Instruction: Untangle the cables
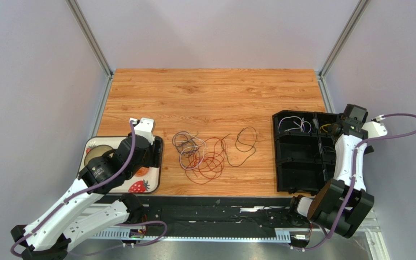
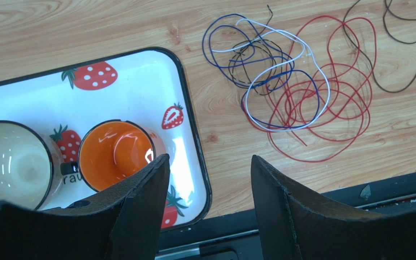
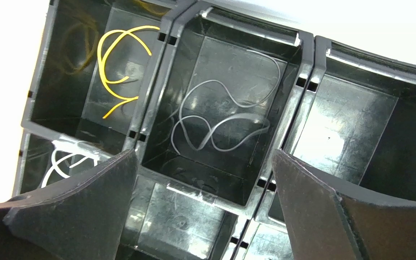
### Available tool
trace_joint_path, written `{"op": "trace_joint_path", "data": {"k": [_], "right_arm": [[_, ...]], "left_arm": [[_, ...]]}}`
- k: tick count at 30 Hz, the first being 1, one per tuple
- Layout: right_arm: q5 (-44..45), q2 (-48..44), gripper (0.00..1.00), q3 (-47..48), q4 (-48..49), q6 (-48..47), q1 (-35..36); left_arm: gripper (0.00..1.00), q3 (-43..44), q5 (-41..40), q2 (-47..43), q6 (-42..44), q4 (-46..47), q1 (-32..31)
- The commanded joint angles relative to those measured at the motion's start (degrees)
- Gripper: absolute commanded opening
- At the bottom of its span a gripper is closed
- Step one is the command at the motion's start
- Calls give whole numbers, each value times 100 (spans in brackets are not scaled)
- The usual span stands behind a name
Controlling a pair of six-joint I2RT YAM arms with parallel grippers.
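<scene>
The cables (image 1: 202, 154) lie in a loose tangle mid-table. In the left wrist view, red (image 2: 329, 103), blue (image 2: 259, 81), white (image 2: 302, 59) and black (image 2: 253, 59) wires overlap, and a dark brown loop (image 2: 405, 54) lies to their right. My left gripper (image 2: 210, 162) hovers open over the tray's right edge, left of the tangle, holding nothing. My right gripper (image 3: 205, 162) is open and empty above the black compartment bin (image 1: 302, 157). Separate compartments hold a grey cable (image 3: 221, 119), a yellow cable (image 3: 115, 59) and a white cable (image 3: 66, 162).
A strawberry-print tray (image 2: 134, 76) sits at the near left with an orange cup (image 2: 112, 154) and a cream cup (image 2: 9, 165) on it. A black rail (image 1: 215, 214) runs along the table's near edge. Grey walls enclose the table.
</scene>
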Motion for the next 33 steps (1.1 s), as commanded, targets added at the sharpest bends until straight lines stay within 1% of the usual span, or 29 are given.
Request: {"op": "trace_joint_path", "data": {"k": [1,4,6,8,14,16,18,19,21,22,24,25,28,31,33], "right_arm": [[-45,-276,100,450,-126,45,33],[-194,-530,100,521,-65,2,225],[-238,-715,100,547,14,-69,480],[-466,-812,100,574,93,-191,778],[-1389,-698,97,644,418,-771,1604],[-1617,-558,96,714,392,-895,1737],[-1688,-461,95,802,357,-1018,2036],[-1706,-435,93,828,348,-1070,2324],[-1750,-364,92,872,375,-1193,2668],[-1759,-347,92,855,401,-1185,3113],[-1724,-285,91,794,445,-1054,3503],[-1698,-250,91,698,558,-1036,3922],[-1382,4,91,626,647,-939,4662],[-1240,504,90,819,551,-851,5111],[-1249,751,88,933,507,-825,5279]], "left_arm": [[65,135,14,101,-34,42,1],[65,153,49,136,-25,42,1],[65,161,49,145,-25,42,1],[65,162,84,162,-25,42,1],[63,214,84,233,-69,-19,1],[63,232,58,242,-96,-46,1],[63,232,58,259,-96,-46,1],[62,241,58,268,-96,-55,1],[62,241,40,268,-104,-55,1],[62,241,40,277,-104,-55,1],[62,258,67,268,-104,-72,1],[62,258,67,251,-104,-72,1],[62,258,58,172,-113,-81,1],[61,241,23,58,-131,-81,1],[62,214,5,13,-140,-64,1]]}}
